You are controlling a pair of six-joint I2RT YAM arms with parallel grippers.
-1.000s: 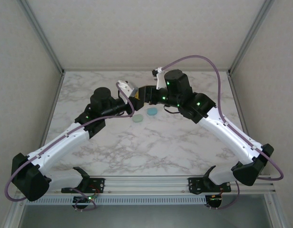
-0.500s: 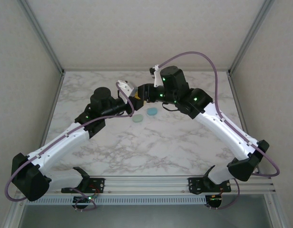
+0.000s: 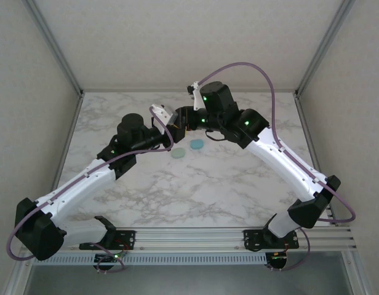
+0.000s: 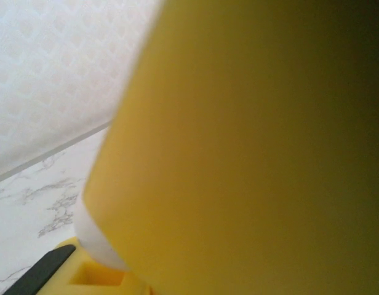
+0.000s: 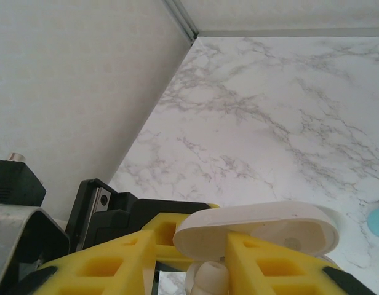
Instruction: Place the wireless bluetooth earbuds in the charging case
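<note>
Marble [image 3: 239, 178] lies bare around left pincer [image 3: 170, 135] clamping case [image 5: 263, 230], right pincer [image 5: 199, 261] open at earbud [image 5: 208, 276].

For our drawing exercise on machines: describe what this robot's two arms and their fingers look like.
Both the left arm and the right arm have white links between bulky black joints dotted with small green lights. A purple cable loops along each arm. The fingers are bright yellow blocks with square hollows.
</note>
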